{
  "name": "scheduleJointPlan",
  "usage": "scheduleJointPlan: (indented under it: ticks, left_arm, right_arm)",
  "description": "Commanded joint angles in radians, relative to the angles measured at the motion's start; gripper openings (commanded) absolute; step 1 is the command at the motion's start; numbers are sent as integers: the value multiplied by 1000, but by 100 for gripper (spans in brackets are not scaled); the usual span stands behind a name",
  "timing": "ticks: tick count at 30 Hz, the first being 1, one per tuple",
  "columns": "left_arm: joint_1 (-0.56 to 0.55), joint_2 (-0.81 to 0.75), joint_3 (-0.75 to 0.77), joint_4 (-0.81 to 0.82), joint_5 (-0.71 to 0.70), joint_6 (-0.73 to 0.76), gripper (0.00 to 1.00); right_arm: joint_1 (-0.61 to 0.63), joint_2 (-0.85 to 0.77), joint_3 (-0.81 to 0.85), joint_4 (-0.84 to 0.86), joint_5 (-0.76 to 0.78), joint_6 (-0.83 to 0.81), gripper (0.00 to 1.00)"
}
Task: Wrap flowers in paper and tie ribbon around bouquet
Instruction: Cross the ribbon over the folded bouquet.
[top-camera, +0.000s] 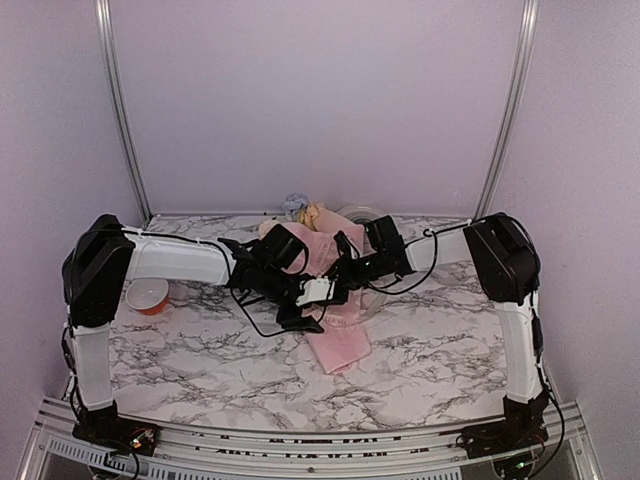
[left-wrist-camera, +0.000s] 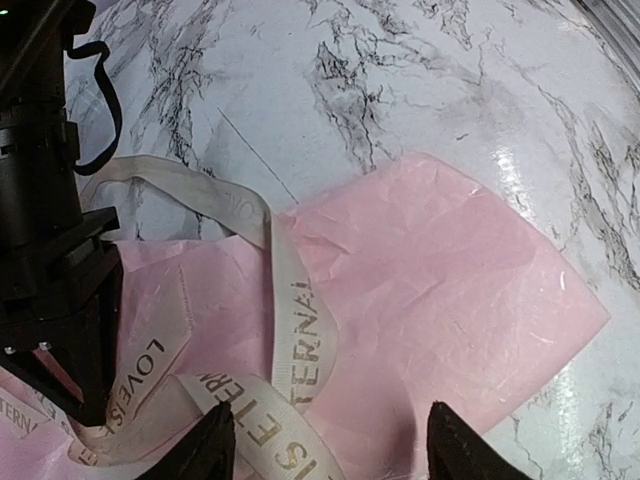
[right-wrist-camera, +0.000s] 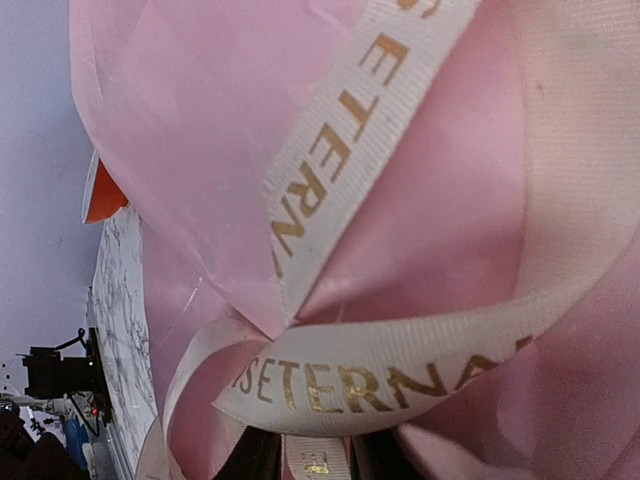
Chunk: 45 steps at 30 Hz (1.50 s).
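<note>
The bouquet lies in the middle of the table, its pink paper (top-camera: 340, 345) (left-wrist-camera: 440, 280) wrapped round the flowers (top-camera: 303, 209), whose blooms show at the far end. The cream ribbon (left-wrist-camera: 300, 330) (right-wrist-camera: 330, 180), printed with gold lettering, loops over the paper. My left gripper (left-wrist-camera: 335, 452) hovers open just above the paper, with a ribbon strand lying by its left finger (left-wrist-camera: 205, 452). My right gripper (right-wrist-camera: 320, 465) is part open around a strip of the ribbon, pressed close against the bouquet. The stems are hidden inside the paper.
An orange and white bowl (top-camera: 148, 295) sits near the left arm. A round grey-white plate (top-camera: 360, 214) stands behind the bouquet at the back wall. The right arm's black wrist (left-wrist-camera: 45, 270) fills the left of the left wrist view.
</note>
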Motion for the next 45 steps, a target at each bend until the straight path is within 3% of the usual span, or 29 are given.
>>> scheduleJointPlan:
  ticks: [1,9,12,16,19,23,27,28,40,45]
  left_arm:
    - [4,44,73,-44,-40,28,63]
    - [-3,133,164,-44,-228,-50,30]
    - [-5,121,132,-45,-223,-38,31]
    - [-4,103,99,-48,-201,6,48]
    - [-6,115,111,-54,-180,27,50]
    - [-11,159,156,-54,-224,4,31]
    - [-16,154,166,-49,-253,-17,3]
    - [-16,141,159,-43,-253,-20,0]
    - [-16,-314,-199,319,-416,-150,0]
    - [-16,-392,-232,363,-421,-171,0]
  right_arm:
    - [-3,-48,-7,-11,20,-5,24]
    - [-2,-51,-22,-1,15,-4,24]
    - [-2,-53,-26,-2,14,-9,24]
    - [-2,-54,-25,-2,18,-11,24]
    - [-2,-51,-22,-5,19,-12,23]
    - [-1,-54,-26,-7,20,-14,23]
    - [-2,-54,-26,-13,31,-19,23]
    - [-3,-53,-25,-16,35,-22,23]
    - [-14,-35,-11,-69,40,-80,28]
    - [-15,-10,11,-113,24,-113,29]
